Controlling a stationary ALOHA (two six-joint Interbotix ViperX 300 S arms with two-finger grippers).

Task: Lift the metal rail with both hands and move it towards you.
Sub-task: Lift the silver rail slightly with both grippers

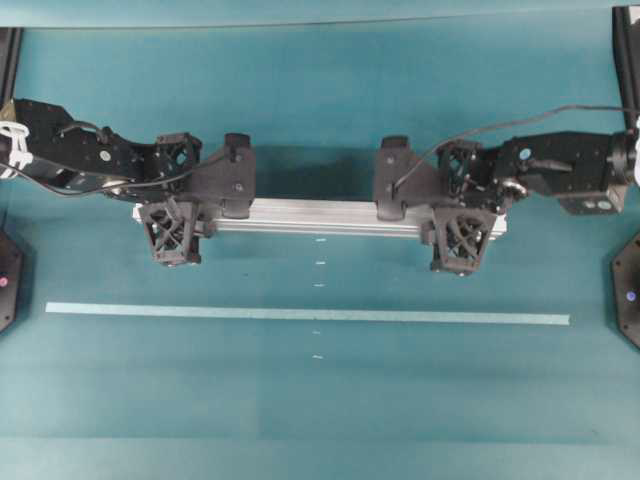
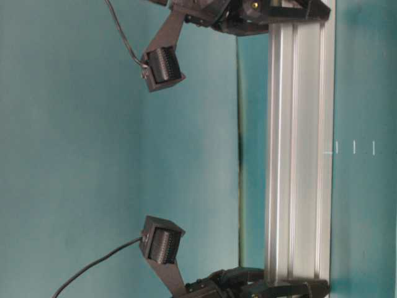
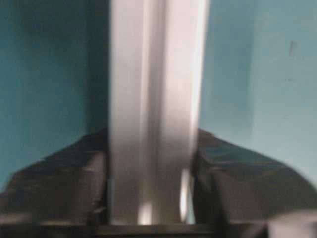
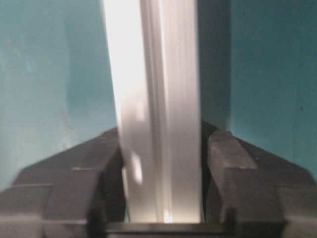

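Both wrist views blurred; metal rail (image 1: 318,216) ends visible just past end effectors.

I can't read any text, label, brand or number in any view; only small plain white tick marks (image 1: 318,263) on the table (image 1: 300,400)

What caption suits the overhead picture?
Two grippers, left and right, close around a metal rail near its ends.

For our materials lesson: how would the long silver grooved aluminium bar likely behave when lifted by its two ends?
The long silver grooved aluminium bar looks straight and rigid, so it probably won't sag. Its smooth metal faces may slip against the black end effector fingers. Its flat sides suggest it won't roll.
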